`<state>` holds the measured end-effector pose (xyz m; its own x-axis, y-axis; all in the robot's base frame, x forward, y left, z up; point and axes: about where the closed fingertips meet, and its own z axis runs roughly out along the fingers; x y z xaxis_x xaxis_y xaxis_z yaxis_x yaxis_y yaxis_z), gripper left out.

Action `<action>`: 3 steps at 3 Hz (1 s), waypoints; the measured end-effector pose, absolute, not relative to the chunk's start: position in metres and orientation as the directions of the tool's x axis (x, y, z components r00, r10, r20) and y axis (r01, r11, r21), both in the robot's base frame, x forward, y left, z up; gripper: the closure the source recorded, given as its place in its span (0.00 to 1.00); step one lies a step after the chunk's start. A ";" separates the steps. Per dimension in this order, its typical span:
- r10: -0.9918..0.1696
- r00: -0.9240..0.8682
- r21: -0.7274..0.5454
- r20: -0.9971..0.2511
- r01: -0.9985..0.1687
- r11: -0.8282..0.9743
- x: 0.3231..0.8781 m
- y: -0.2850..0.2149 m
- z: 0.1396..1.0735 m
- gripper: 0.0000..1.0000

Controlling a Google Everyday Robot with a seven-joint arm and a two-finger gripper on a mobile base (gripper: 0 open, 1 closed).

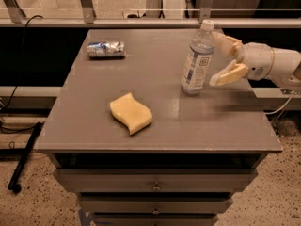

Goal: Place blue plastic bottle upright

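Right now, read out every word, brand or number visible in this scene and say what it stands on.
Label on the blue plastic bottle: a dark printed block, too blurred to read.
Print on the crushed can: blue and silver, nothing legible.
The yellow sponge, the table and the gripper, which sits just right of the bottle with fingers open: no text on them.

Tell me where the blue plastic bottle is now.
In the camera view, the blue plastic bottle stands on the right part of the table, just left of the open end effector, with the yellow sponge nearer the front and left.
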<state>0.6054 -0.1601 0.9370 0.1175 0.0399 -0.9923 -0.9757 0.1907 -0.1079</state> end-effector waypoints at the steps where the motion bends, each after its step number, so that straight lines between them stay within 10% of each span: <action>1: -0.006 0.120 -0.119 -0.993 -0.972 0.201 0.601 -0.176 0.940 0.00; 3: -0.115 0.120 -0.143 -0.986 -0.965 0.218 0.597 -0.203 0.953 0.00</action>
<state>0.5971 -0.2031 0.9529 0.1201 -0.1155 -0.9860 -0.9655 0.2177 -0.1431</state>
